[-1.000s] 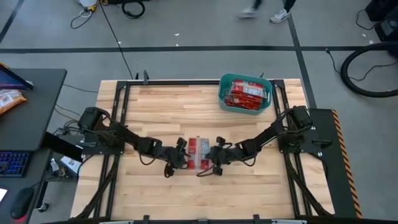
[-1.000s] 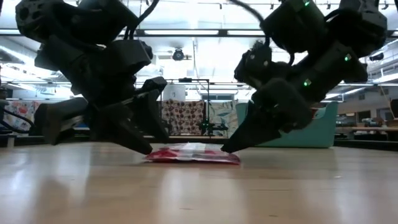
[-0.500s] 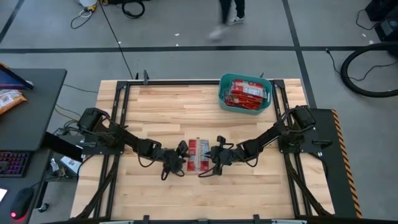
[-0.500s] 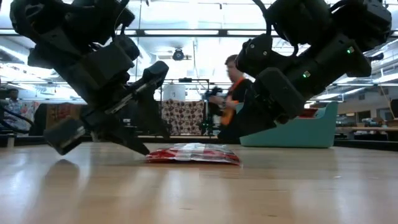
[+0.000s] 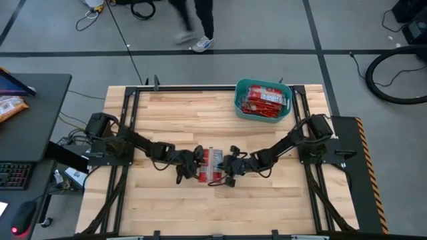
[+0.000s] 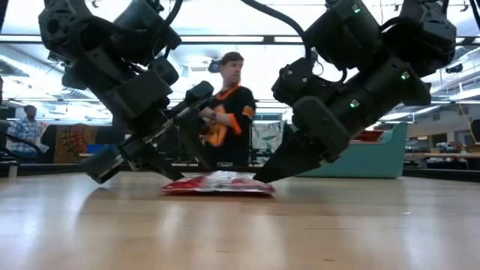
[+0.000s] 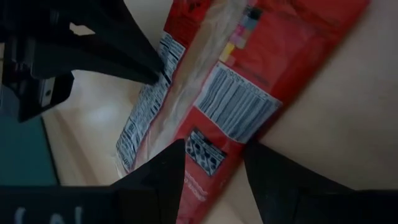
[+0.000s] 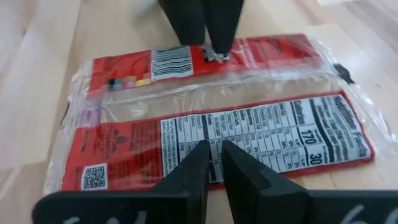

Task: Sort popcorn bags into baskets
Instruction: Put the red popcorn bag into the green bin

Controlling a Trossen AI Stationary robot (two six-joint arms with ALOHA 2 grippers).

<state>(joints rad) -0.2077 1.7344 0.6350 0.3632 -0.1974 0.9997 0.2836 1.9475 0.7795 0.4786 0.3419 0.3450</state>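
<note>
One popcorn bag [image 5: 212, 160] lies flat on the table's near middle, printed back up, long edges running near to far. It shows as a low red strip in the low view [image 6: 217, 184]. My left gripper [image 5: 200, 165] [image 7: 214, 152] is at its left long edge, open by a narrow gap. My right gripper [image 5: 223, 172] [image 8: 214, 148] is at its right long edge, fingers together. The teal basket [image 5: 238, 100] [image 6: 367, 161] stands at the far right with several red bags inside. My left gripper comes slanting down from the table's left. Its two fingertips [image 7: 177, 155] rest on the bag's left long edge, one on either side of the QR-code patch [image 7: 205, 152]. The bag stays flat on the table. My right gripper comes slanting down from the table's right. Its shut fingertips [image 8: 202, 152] press on the nutrition panel [image 8: 249, 134] near the bag's right long edge. The bag lies flat under them.
Bare wood lies all round the bag, up to the metal frame along the table's edges. A person [image 6: 225, 105] stands in the room beyond the far edge, and another walks past the far side [image 5: 197, 27].
My left gripper has reached further toward the table's right, onto the bag's left edge. My right gripper has moved a little toward the left and stayed on the right edge. The bag has slid slightly toward the table's left, still flat.
</note>
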